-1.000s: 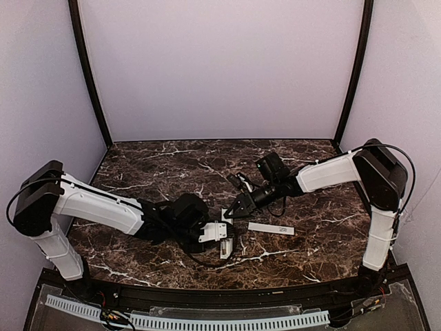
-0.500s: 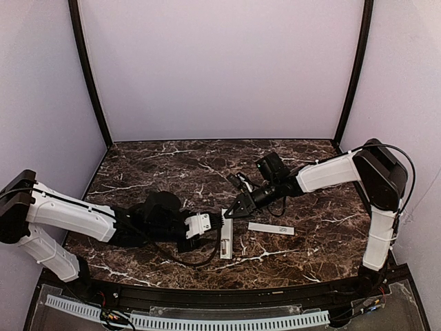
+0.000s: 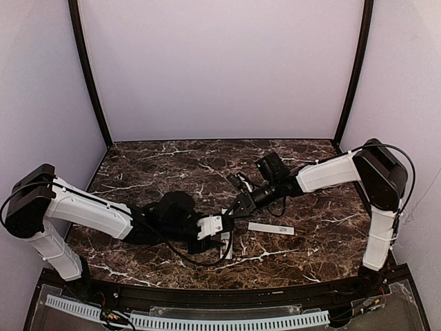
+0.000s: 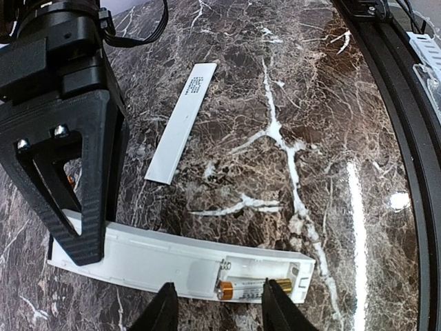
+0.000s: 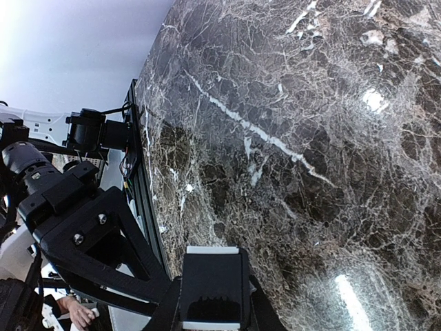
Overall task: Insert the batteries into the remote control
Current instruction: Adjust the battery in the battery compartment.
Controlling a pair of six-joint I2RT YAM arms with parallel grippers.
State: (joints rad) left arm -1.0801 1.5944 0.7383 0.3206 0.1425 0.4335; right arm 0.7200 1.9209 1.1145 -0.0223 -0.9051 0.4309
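Note:
The white remote control (image 4: 138,252) lies back-up on the marble with its battery bay open. One gold-ended battery (image 4: 249,288) sits in the near slot of the bay; the slot beside it shows only a spring. My left gripper (image 4: 220,312) hovers open at the remote's near side, and one fingertip (image 4: 279,303) overlaps the battery's end. My right gripper (image 4: 72,200) is shut on the remote's other end, whose dark section (image 5: 213,286) shows between its fingers. In the top view the remote (image 3: 225,243) lies between the left gripper (image 3: 220,233) and the right gripper (image 3: 230,212).
The flat white cover strip (image 4: 180,124) with grey print lies on the marble just beyond the remote, also visible as a white strip (image 3: 271,228) to the right of it. The black table rail (image 4: 406,138) runs along the near edge.
My left gripper drew back to the left off the remote, then returned to its near end with the jaws wider apart. The right arm and the remote have stayed put.

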